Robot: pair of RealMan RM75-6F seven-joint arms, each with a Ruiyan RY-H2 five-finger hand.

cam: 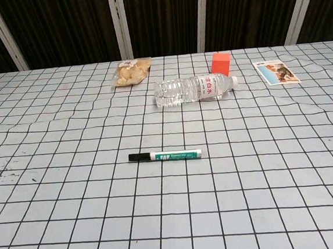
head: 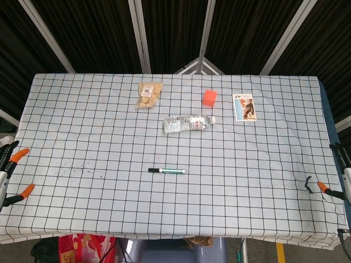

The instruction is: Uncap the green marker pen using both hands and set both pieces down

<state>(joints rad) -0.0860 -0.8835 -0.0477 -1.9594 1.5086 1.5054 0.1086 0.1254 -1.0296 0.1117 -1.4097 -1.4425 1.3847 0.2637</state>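
Note:
The green marker pen (head: 166, 170) lies flat near the middle of the checked tablecloth, capped. Its black cap (cam: 138, 156) points left and its white-and-green barrel (cam: 178, 155) points right. Nothing touches it. Part of my left hand (head: 3, 183) shows at the left edge of the head view, with two orange fingertips. A similar part of my right hand (head: 346, 176) shows at the right edge. Both are far from the pen. The chest view shows neither hand.
Behind the pen lies a clear water bottle (head: 188, 123) on its side. Further back are a snack bag (head: 149, 94), an orange cube (head: 210, 97) and a picture card (head: 245, 106). My orange fingertips are over the cloth at both side edges.

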